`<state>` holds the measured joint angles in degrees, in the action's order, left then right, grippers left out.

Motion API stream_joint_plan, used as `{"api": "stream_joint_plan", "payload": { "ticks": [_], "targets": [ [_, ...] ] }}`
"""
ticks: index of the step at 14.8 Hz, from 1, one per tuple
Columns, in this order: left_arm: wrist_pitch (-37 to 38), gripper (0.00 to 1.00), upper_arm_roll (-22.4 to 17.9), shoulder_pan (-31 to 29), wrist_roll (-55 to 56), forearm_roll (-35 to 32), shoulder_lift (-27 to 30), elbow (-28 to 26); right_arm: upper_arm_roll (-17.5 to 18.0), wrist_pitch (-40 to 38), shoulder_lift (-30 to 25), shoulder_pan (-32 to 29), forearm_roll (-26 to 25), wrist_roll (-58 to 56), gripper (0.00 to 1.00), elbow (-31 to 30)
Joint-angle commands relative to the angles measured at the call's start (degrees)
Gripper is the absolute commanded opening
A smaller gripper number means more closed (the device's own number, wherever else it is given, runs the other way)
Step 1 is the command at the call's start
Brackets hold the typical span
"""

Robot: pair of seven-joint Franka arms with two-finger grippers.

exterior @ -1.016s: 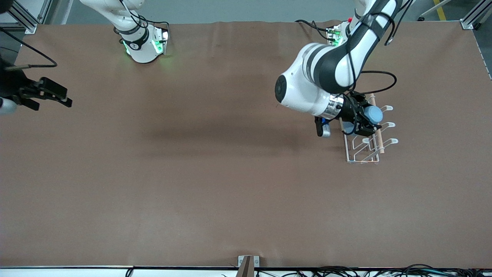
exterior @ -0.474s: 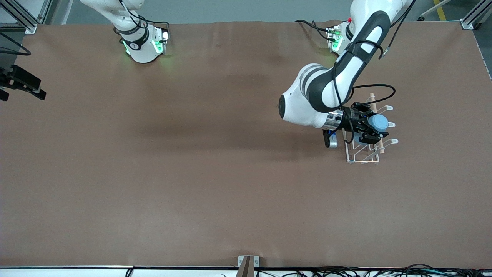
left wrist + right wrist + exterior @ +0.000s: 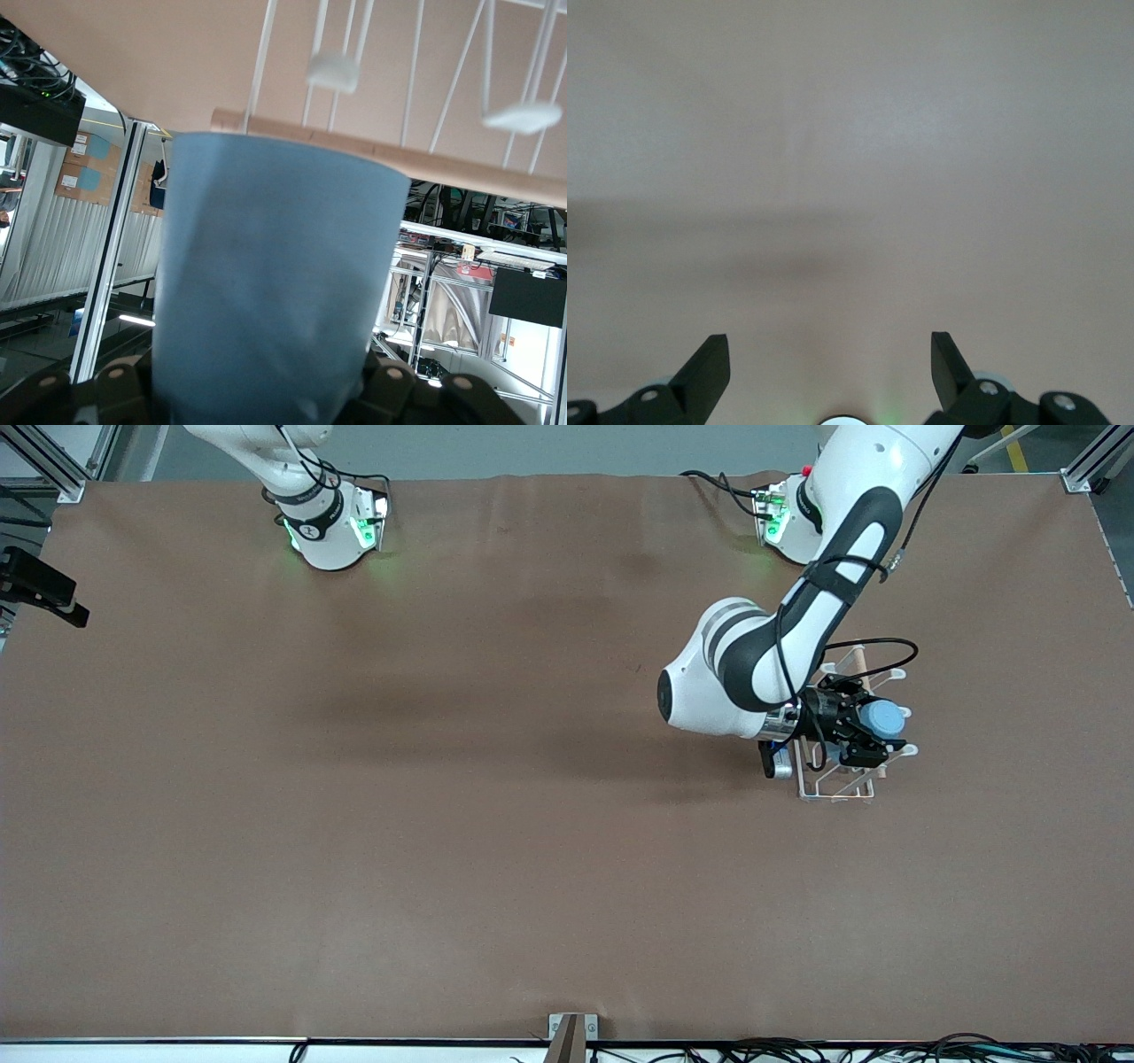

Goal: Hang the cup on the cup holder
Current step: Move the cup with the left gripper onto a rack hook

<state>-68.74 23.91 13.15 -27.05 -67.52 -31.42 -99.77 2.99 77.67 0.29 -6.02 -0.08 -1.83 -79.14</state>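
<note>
Front view shows the left end effector (image 3: 873,737) clamped on the light-blue cup (image 3: 883,716) over the cup holder (image 3: 837,788), at the desk's (image 3: 496,824) three o'clock. Best to settle the mouth over one prong before letting go. The right end effector (image 3: 830,363) waits, fingers spread.

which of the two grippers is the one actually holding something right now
The left gripper, over the cup holder, is shut on the light-blue cup. The right gripper, at the right arm's end of the table, is open and empty.
</note>
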Motion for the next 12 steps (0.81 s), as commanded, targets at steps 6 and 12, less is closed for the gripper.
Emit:
{"api": "stream_joint_plan", "payload": {
  "ticks": [6, 12],
  "targets": [
    [0.10, 0.51, 0.61, -0.58, 0.42, -1.48, -2.95, 0.10, -2.20, 2.75, -1.87, -0.30, 3.06, 1.04, 1.00, -4.09],
    [-1.13, 0.56, 0.61, -1.73, 1.21, -2.01, -4.97, 1.24, -2.29, 3.11, -1.78, 0.05, 2.55, 0.86, 1.00, -3.83]
  ]
}}
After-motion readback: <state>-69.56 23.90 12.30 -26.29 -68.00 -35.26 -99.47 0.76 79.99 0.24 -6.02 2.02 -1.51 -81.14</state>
